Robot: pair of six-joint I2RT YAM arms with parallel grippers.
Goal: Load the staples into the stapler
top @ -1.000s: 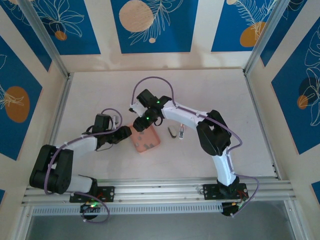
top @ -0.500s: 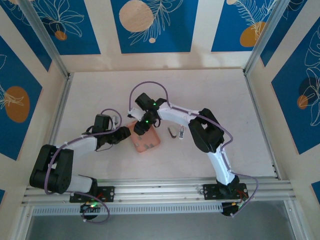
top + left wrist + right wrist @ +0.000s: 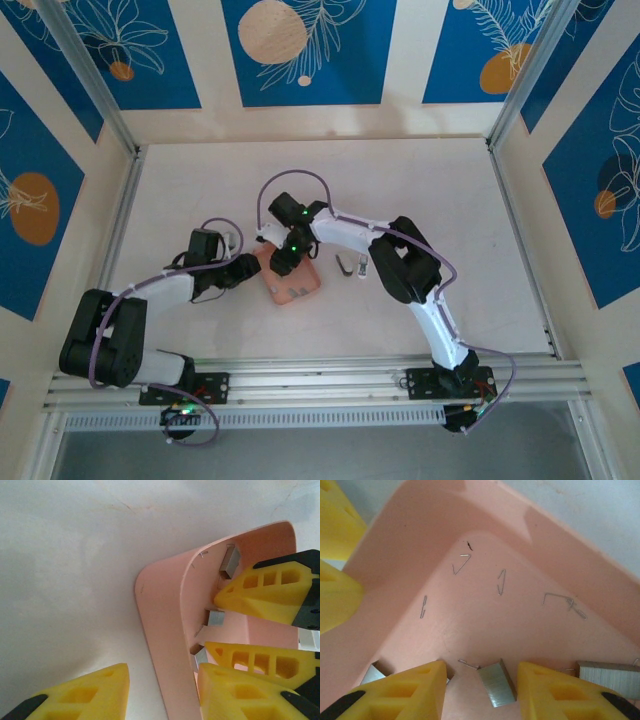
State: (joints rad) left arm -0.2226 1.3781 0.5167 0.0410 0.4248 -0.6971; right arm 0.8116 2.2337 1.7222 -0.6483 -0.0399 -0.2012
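Right wrist, closest in: what sits at the fingers?
— Your right gripper hangs with its jaws apart, gripping nothing. A short block of staples lies on the floor of the pink tray between your two yellow fingers, a gap on either side. A longer strip lies just right of the right finger, and another piece pokes out by the left one. Beyond them loose bent wires are scattered up to the tray's corner, and the left arm's fingertips show at the left edge.

Left wrist, same order?
— Your left gripper is spread wide too, straddling the tray's wall: one finger outside over the white table, the other inside. Further in, grey staple pieces lie on the floor among the right arm's fingers.

And from above?
— On the top external camera both grippers meet at the tray, the left at its left rim, the right down inside it. The stapler lies on the table just right of the tray, apart from both grippers. Something small and pale lies beside it; I cannot make out what.
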